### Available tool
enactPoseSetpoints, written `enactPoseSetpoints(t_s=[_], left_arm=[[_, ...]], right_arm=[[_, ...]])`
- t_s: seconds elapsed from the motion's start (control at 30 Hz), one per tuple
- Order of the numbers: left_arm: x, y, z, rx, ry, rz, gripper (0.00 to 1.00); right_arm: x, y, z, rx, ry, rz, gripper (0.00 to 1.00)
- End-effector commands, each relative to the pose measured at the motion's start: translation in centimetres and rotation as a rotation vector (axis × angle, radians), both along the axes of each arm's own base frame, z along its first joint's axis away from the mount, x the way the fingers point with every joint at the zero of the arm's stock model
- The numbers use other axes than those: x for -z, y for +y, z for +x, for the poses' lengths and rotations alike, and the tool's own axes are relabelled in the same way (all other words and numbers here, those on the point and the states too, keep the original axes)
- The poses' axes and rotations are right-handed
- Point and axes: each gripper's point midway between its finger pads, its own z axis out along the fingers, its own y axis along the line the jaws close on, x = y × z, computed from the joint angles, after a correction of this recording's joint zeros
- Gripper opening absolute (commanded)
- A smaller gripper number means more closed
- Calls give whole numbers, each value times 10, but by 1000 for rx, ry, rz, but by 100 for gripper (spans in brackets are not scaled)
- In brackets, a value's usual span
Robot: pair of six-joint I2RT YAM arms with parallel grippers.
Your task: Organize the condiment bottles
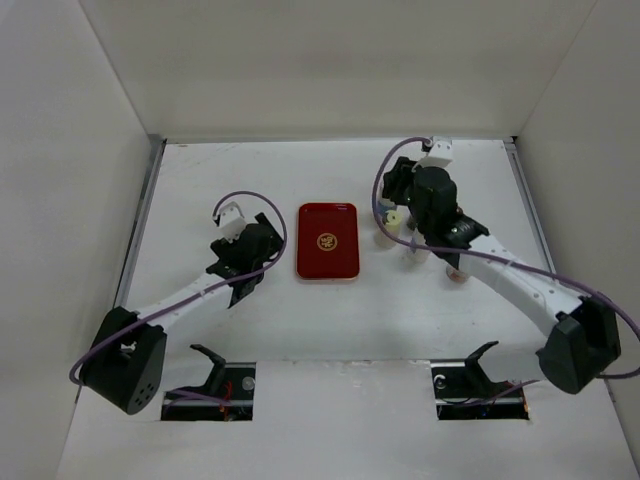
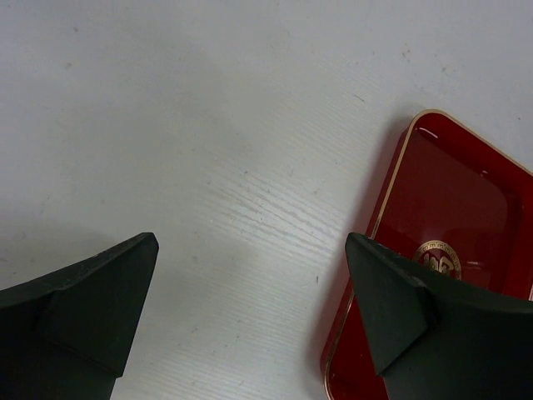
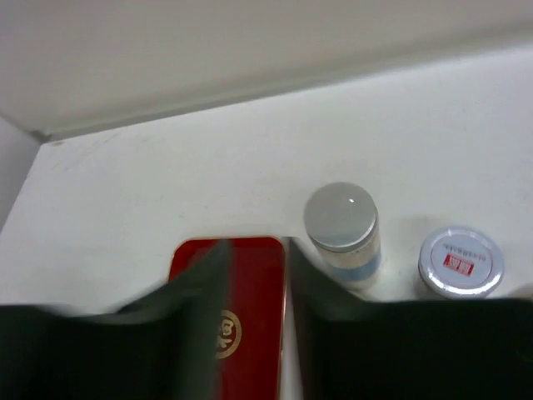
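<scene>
Looks like a robotics lab test cell, not a home or a kitchen. Boxed in by plain white panels along the top, left and right of the overhead view. Floored with a bare white table, notched near the bottom edge by two dark cut-outs. Fitted with a left arm and a right arm bolted at the bottom. Furnished only with staged props at centre and upper right: a flat red tray and small shaker jars.
</scene>
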Motion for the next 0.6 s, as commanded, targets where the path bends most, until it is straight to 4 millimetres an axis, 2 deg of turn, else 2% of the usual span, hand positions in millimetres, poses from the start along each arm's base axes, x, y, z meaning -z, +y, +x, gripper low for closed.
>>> enactPoseSetpoints(t_s=[0.0,0.03,0.07,0.13,0.27,0.43,0.53,0.57], left_arm=[[-14,0,1,-25,-55,-34,100],[-11,0,1,-27,-45,-35,100],[-7,1,1,-30,-31,-32,100],[4,0,0,-27,5,-32,100],[19,-6,1,0,57,-64,100],[20,-12,1,23,44,-97,100],[20,-8,2,15,28,-107,100],[20,-8,2,14,27,-109,100]], right_arm=[[23,-17,22,47,93,-118,57],[30,-19,27,49,121,-145,76],[37,-20,31,55,149,-170,88],[46,-22,41,63,180,-213,97],[66,-23,65,78,232,-252,100],[93,-24,91,99,289,-287,100],[103,-23,102,106,307,-290,96],[105,-21,104,104,315,-294,91]])
